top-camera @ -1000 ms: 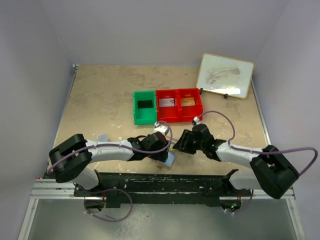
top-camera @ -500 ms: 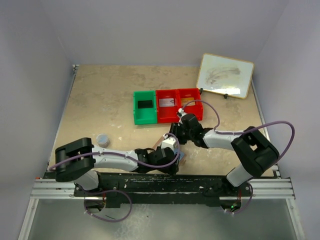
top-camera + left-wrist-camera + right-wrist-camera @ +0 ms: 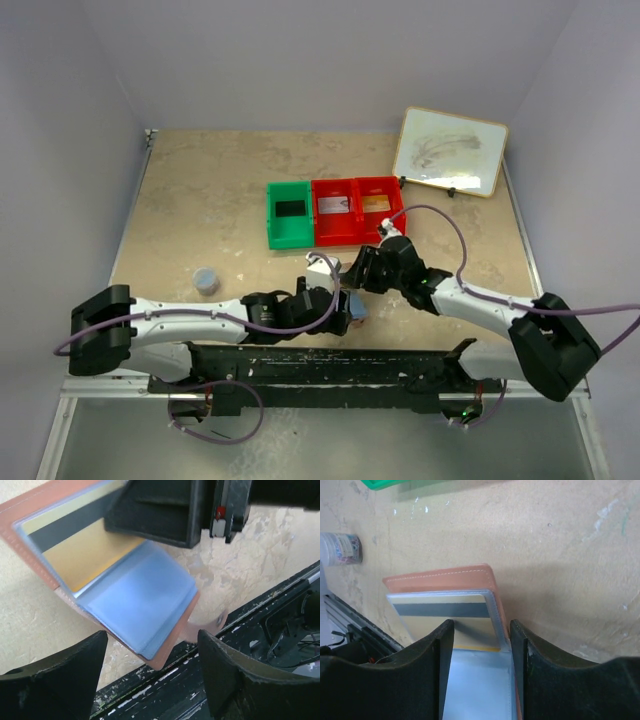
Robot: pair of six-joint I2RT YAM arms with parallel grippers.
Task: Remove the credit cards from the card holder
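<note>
**While one card sits pocketed, pull it**

Because the gold card (image 3: pixel 445 611) lies in the open card holder (image 3: pixel 442 577) just under the released right claw (image 3: pixel 480 627), pinching its edge comes next; the left claw (image 3: pixel 150 647), likewise released, hovers above.

Card holder (image 3: pixel 358 312) mostly hidden from overhead

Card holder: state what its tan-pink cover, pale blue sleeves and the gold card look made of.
Tan-pink bifold card holder cover: leather or imitation, matte, pale stitching along the edge. Pale blue inner sleeves: probably thin see-through plastic, glossy, the card showing through. Gold-yellow card with dark stripe: likely stiff, smooth plastic.
</note>
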